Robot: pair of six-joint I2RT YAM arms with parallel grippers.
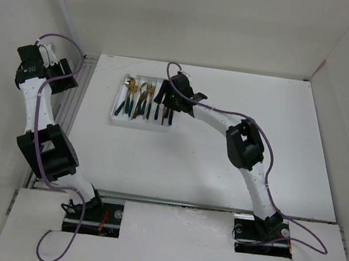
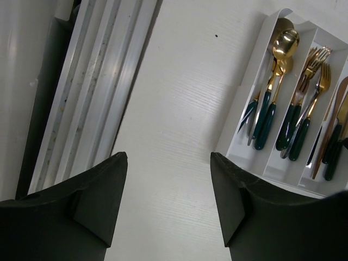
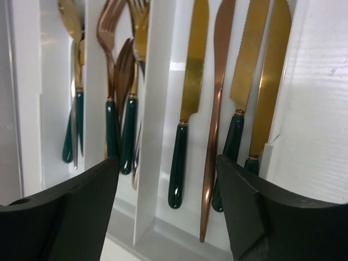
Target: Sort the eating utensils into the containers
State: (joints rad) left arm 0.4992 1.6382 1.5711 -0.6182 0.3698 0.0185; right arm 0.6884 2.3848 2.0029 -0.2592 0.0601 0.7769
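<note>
A white cutlery tray sits at the table's back left, with three long compartments. Spoons fill the left one, forks the middle, knives the right, including one all-copper knife. Most have dark green handles. My right gripper hovers over the tray's right compartment, open and empty. My left gripper is at the far left over the table edge, open and empty, well apart from the tray.
Grooved metal rails run along the table's left edge under my left gripper. White walls enclose the table on the left, back and right. The tray's divider wall stands between my right gripper's fingers.
</note>
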